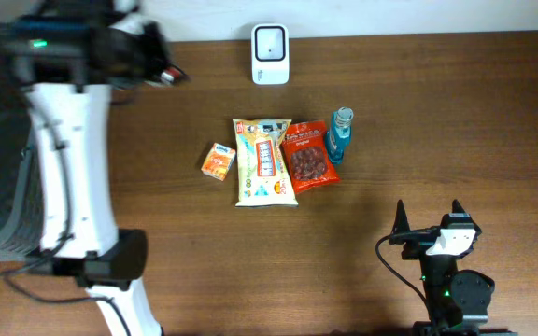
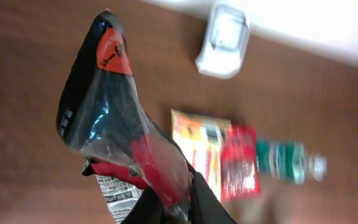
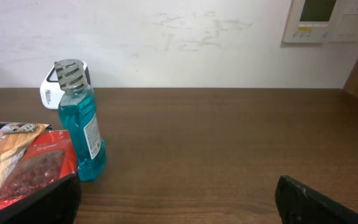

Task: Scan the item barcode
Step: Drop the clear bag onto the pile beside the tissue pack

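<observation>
Far left, above the back of the brown wooden surface (image 1: 456,112): white left arm (image 1: 63,159), jaws clamped on the lower end of a glossy black-and-clear plastic packet (image 2: 104,118) with an orange-red label. Held in the air, tilted, to the left of and apart from the white box-shaped scanner (image 1: 270,53) at the back edge.

Centre, side by side in a row: small orange carton (image 1: 219,161), tall yellow snack bag (image 1: 264,161), red pouch of dark fruit (image 1: 308,154), upright blue liquid bottle (image 1: 338,135).

Lower right: black right arm (image 1: 451,280), parked low, jaws spread wide and empty.

Likely risks:
- Soft film sagging or crinkling, hiding the barcode from the scanner window.
- A thin pinch at one end slipping and dropping the packet.
- Barcode side not identifiable here, so possibly turned the wrong way.

Surface of dark wood grain. Pale wall behind, with a white control panel (image 3: 328,18) mounted high at right.
</observation>
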Robot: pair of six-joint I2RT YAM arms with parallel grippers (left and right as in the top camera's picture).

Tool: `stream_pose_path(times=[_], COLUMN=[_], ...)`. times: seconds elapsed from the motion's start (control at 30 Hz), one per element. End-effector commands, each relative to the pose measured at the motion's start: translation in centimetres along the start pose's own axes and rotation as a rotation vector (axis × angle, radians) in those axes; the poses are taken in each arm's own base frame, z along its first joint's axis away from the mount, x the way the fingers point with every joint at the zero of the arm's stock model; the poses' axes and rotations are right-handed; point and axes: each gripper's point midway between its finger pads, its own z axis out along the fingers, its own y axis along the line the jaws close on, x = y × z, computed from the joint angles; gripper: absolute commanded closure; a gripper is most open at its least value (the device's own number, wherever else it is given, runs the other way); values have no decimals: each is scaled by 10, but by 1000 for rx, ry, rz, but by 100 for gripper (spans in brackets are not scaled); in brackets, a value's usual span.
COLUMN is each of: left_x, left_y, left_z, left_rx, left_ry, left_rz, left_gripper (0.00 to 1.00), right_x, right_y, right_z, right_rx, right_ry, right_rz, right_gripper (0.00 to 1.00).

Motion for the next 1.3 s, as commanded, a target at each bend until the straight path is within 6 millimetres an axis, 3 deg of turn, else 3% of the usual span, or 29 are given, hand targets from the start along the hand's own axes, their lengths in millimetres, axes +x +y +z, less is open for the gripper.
stream_pose_path(times=[0.0, 0.17, 0.33, 0.37, 0.4, 0.43, 0.47, 0.53, 0.6, 0.7, 0.8, 0.83, 0.97, 1.1, 1.17, 1.27], left_x=[54, 127, 163, 168, 170, 169, 165, 158, 141, 91, 43, 27, -1, 5, 14, 17], left_y=[-37, -31, -1, 2, 3, 5, 6, 5, 4, 2, 8, 16, 36, 50, 75, 95], left_z=[62, 153, 212, 222, 229, 233, 235, 236, 227, 187, 132, 103, 23, 1, 6, 10], left_rx=[-10, -185, -311, -317, -319, -326, -335, -337, -323, -278, -239, -230, -210, -222, -214, -172], left_ry=[238, 525, 667, 682, 686, 679, 658, 628, 585, 446, 265, 201, 36, 40, 104, 145], left_rz=[137, 229, 250, 249, 249, 253, 260, 264, 246, 197, 116, 88, 56, 59, -13, -93], left_gripper=[100, 98, 96, 83, 47, 29, 20, 19, 19, 18, 9, 1, 1, 1, 1, 1], right_x=[3, 3, 3, 3, 3, 3, 3, 3, 3, 3, 3, 3, 3, 3, 3, 3], right_y=[0, 0, 0, 0, 0, 0, 0, 0, 0, 0, 0, 0, 0, 0, 0, 0], right_z=[0, 0, 0, 0, 0, 0, 0, 0, 0, 0, 0, 0, 0, 0, 0, 0], right_rx=[0, 0, 0, 0, 0, 0, 0, 0, 0, 0, 0, 0, 0, 0, 0, 0], right_ry=[5, 5, 5, 5, 5, 5, 5, 5, 5, 5, 5, 5, 5, 5, 5, 5], right_rz=[-7, -6, -6, -6, -6, -7, -6, -6, -6, -6, -6, -6, -6, -6, -6, -6], right_gripper=[2, 2, 1, 2, 1, 2, 2, 2, 2, 1, 2, 2, 2, 2, 2, 2])
